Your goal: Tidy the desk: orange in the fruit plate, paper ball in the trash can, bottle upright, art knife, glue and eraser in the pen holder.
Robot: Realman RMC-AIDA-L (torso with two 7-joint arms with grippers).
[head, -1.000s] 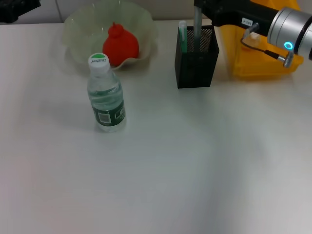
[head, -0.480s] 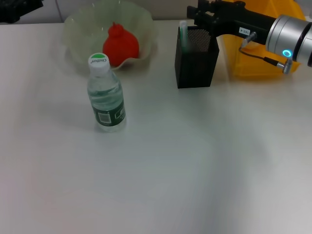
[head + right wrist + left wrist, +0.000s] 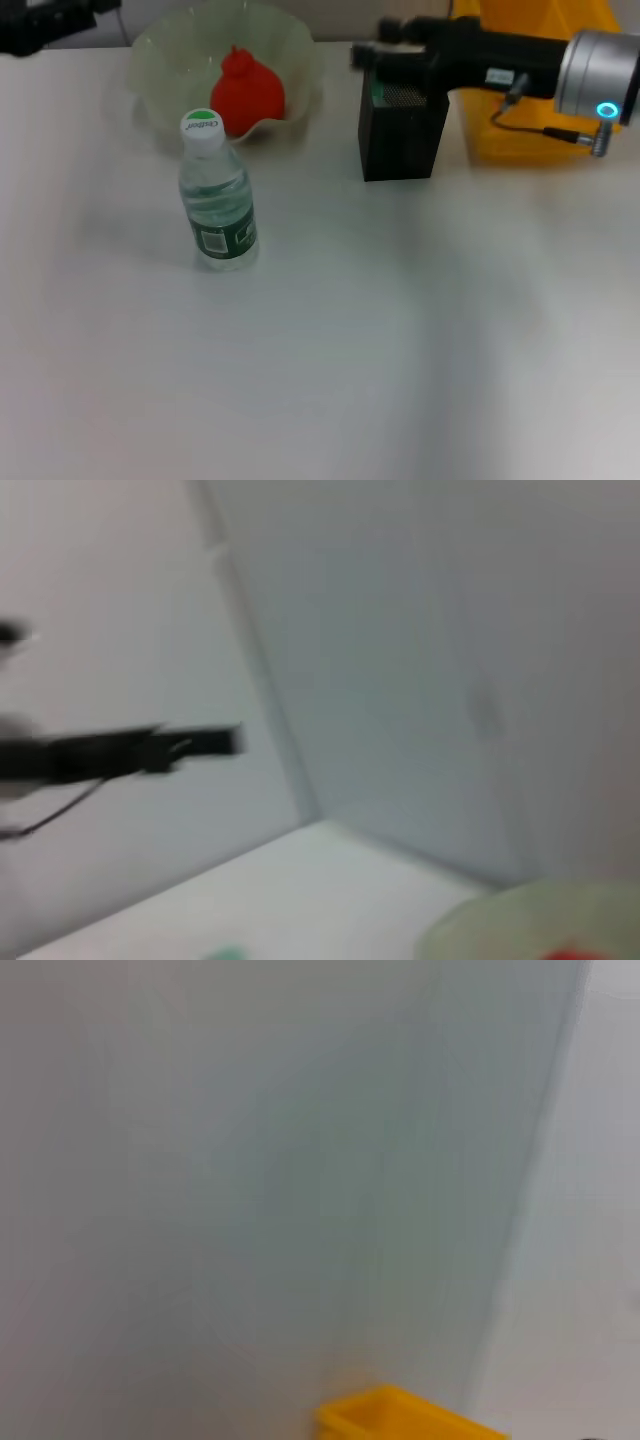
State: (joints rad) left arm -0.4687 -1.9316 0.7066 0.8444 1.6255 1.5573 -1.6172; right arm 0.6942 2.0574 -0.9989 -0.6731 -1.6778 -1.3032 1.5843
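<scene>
Since the earlier frame our right gripper (image 3: 365, 55) has swung left across the pen holder (image 3: 403, 135); its fingers are opening. Our left gripper (image 3: 45, 22) is far left, fingers unclear. Orange (image 3: 247, 90) lies in the fruit plate (image 3: 160, 60); bottle (image 3: 215, 195) upright nearer; trash can (image 3: 530, 125) far right.

The bottle (image 3: 216, 195) is seen standing upright on the table (image 3: 330, 350), capped, at about 10 o'clock from the table's middle. The orange (image 3: 246, 90) is held in the fruit plate (image 3: 160, 60), set at 12 o'clock from the bottle. The pen holder (image 3: 403, 128) is placed at 3 o'clock from the plate, with the trash can (image 3: 530, 125) just beyond it at 3 o'clock. The right gripper (image 3: 375, 55) is stretched over the holder's top. The left gripper (image 3: 50, 22) is moving at the far 10 o'clock corner.
</scene>
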